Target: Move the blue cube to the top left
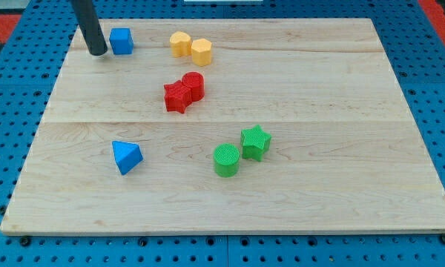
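Observation:
The blue cube (pixel 121 41) sits near the board's top left corner. My tip (pixel 97 52) rests on the board just to the left of the cube, a small gap apart or barely touching; I cannot tell which. The dark rod rises from the tip to the view's top edge.
A blue triangular block (pixel 126 157) lies at lower left. Two yellow blocks (pixel 181 44) (pixel 202 52) sit side by side at the top middle. A red star (pixel 177 96) touches a red cylinder (pixel 193 85). A green cylinder (pixel 226 160) and a green star (pixel 255 142) lie at lower middle. The wooden board (pixel 341 111) sits on a blue pegboard.

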Controlling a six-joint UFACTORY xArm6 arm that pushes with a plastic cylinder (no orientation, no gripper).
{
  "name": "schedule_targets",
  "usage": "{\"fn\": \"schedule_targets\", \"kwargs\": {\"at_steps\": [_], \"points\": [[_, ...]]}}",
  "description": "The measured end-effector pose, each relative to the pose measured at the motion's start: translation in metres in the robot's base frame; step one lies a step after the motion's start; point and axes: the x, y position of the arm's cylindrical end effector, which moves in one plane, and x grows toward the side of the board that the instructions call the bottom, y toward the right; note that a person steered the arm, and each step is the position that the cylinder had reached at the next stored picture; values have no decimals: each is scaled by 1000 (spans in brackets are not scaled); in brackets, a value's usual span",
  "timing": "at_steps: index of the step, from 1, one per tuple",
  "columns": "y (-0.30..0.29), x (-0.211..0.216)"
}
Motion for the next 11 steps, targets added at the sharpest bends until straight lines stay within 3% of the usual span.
{"fn": "schedule_targets", "kwargs": {"at_steps": [3,6,11], "points": [[73,16],[73,-24],[87,-55]]}}
